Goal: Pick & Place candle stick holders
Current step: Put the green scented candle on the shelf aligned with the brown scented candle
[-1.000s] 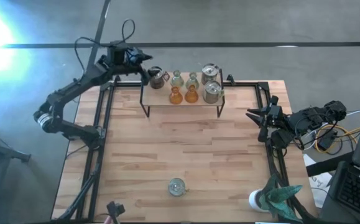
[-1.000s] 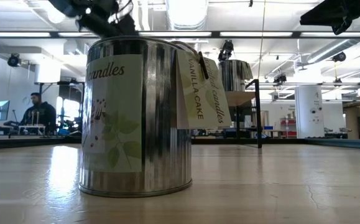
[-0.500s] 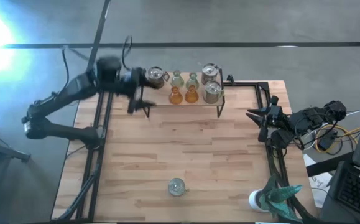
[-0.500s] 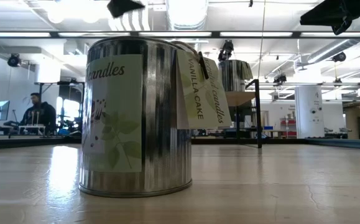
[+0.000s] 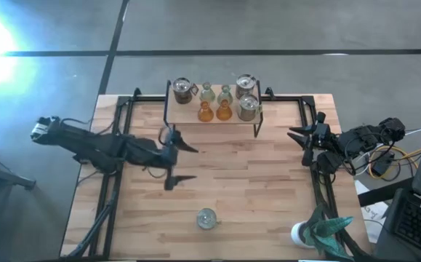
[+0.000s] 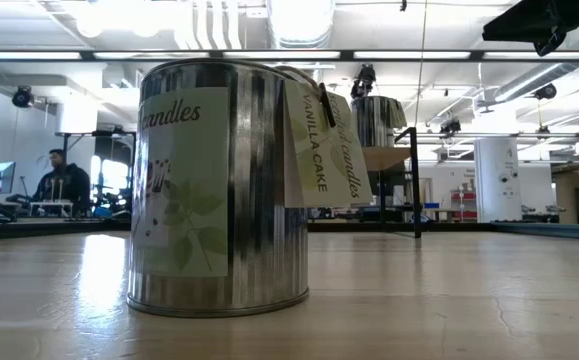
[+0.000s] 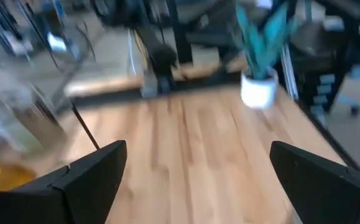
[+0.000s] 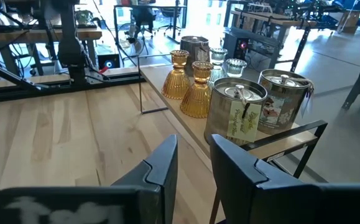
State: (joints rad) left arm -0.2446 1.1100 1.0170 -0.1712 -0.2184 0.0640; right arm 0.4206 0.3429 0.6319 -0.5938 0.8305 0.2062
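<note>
Our left gripper (image 5: pixel 174 156) hangs wide open and empty over the table (image 5: pixel 268 189); coming down off-centre could topple the lone tin (image 5: pixel 206 218). Our right gripper (image 5: pixel 295 135) waits, fingers nearly closed.

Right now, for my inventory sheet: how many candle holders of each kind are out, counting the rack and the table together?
Silvery tins: 4 (3 on the rack, 1 on the table)
Amber glass holders: 2
Pale green glass holders: 2
Total: 8

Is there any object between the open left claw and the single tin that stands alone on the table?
Nothing visible. In the high view, only bare table lies between the open left claw and the lone tin.
</note>
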